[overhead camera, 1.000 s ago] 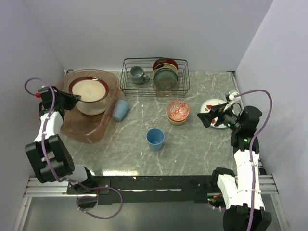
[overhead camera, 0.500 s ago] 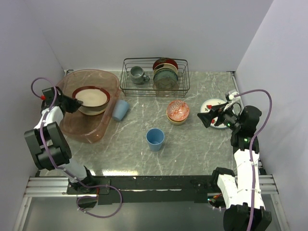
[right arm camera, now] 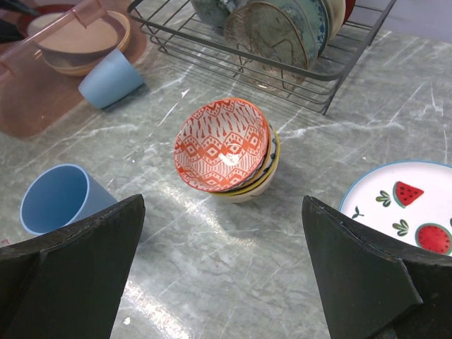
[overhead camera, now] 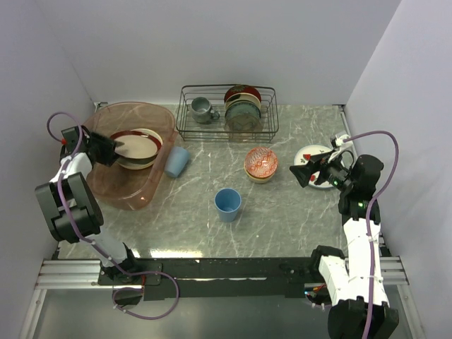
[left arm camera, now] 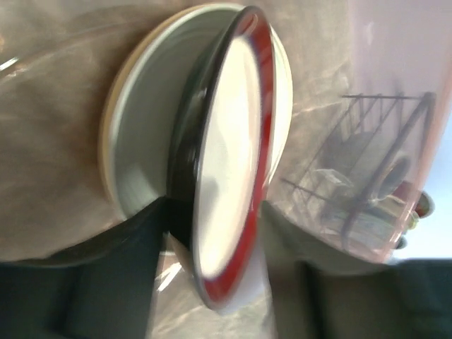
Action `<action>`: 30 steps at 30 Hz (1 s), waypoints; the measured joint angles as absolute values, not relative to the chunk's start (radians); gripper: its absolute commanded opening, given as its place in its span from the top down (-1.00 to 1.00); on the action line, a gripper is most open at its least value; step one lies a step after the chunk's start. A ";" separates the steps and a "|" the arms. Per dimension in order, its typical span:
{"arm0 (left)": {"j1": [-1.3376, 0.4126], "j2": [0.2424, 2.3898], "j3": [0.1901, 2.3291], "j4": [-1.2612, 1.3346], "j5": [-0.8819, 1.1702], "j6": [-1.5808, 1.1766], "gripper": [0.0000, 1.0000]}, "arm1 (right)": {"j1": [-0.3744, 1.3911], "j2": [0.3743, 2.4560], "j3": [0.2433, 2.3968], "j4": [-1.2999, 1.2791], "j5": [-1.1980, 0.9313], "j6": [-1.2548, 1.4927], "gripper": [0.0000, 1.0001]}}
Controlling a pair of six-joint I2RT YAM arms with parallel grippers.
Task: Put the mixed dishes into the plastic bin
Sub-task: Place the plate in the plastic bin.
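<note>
As the half-open left gripper (overhead camera: 106, 148) is straddling the dark red plate (left arm camera: 229, 141), withdrawing askew is risking snags. The right gripper (overhead camera: 300, 175) is gaping empty.

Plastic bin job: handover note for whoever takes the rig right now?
Left pincer: inside the plastic bin, jaws around the rim of the dark red plate; cannot tell whether it grips.
Right pincer: open, empty, over the table by the white plate.
Done: dark red plate leans on a cream dish in the bin.
To do: red-patterned bowl on its stack, upright light-blue cup, light-blue cup on its side against the bin's outside, white plate.
</note>
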State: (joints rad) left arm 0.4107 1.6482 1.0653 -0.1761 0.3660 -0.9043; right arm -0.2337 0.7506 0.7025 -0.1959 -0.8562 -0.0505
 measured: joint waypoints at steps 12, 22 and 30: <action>0.411 1.651 1.276 -0.348 0.357 -0.800 -0.76 | -0.234 0.756 0.702 -0.197 -0.850 -0.054 -1.00; 0.410 1.586 1.323 -0.439 0.290 -0.698 -0.79 | -0.234 0.762 0.702 -0.203 -0.823 -0.072 -1.00; 0.409 1.316 1.165 -0.387 0.310 -0.617 -0.97 | -0.235 0.780 0.702 -0.213 -0.778 -0.104 -1.00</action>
